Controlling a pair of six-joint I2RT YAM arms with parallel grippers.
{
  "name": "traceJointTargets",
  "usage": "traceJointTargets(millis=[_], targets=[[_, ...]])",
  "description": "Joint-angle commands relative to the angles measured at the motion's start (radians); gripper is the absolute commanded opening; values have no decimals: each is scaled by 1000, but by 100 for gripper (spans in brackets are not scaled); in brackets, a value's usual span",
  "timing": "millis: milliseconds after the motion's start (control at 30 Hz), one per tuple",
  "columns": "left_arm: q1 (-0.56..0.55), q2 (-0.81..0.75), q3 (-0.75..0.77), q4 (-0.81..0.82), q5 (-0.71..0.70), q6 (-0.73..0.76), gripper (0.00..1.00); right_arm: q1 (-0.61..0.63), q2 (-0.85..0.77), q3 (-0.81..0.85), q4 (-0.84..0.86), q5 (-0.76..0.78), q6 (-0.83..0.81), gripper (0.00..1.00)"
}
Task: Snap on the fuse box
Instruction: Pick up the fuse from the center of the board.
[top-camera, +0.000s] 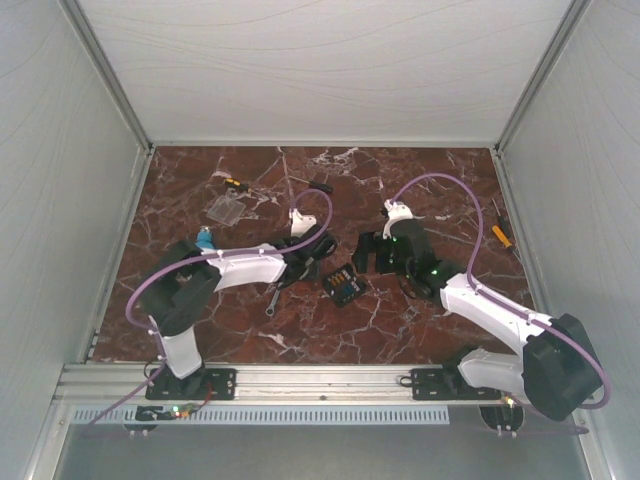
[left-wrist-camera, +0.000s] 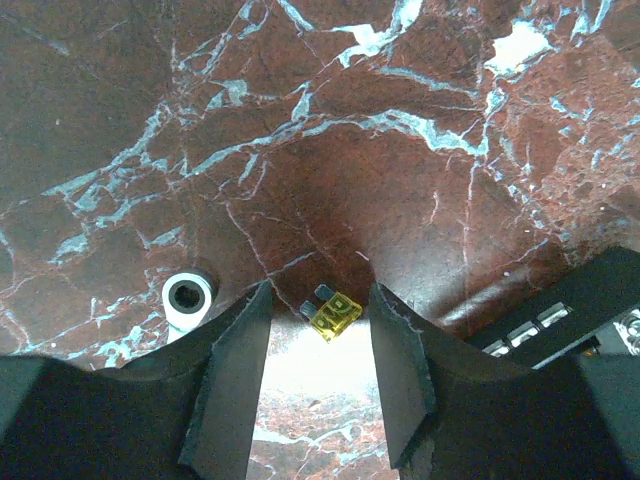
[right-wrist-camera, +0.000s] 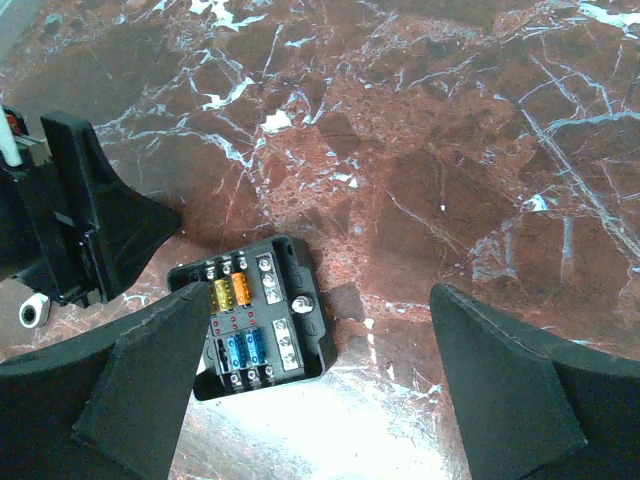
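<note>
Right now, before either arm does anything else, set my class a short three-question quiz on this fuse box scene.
1. True or false: the clear cover already sits on the fuse box.
2. In the left wrist view, what shows in the gap between the fingers of the left gripper? A. a yellow fuse B. a coin C. the clear cover
3. Fill in: the right gripper stands ___ (open or shut).
Key: 1 false; 2 A; 3 open.
</note>
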Motion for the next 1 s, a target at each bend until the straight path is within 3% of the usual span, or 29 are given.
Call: traceJointTargets(millis=[0,167,700,967], targets=[[-32,49,59,-66,-101,-3,44,-6,-1,1,45,-15,11,89],[-65,34,26,-132,-123,-35,44,-7,-2,1,48,-19,8,90],[-54,-79,-63,-136,-106,-145,44,-6,12,6,45,-33,5,91],[-3,-105,-99,35,116,-99,40,-6,14,3,45,-32,4,91]])
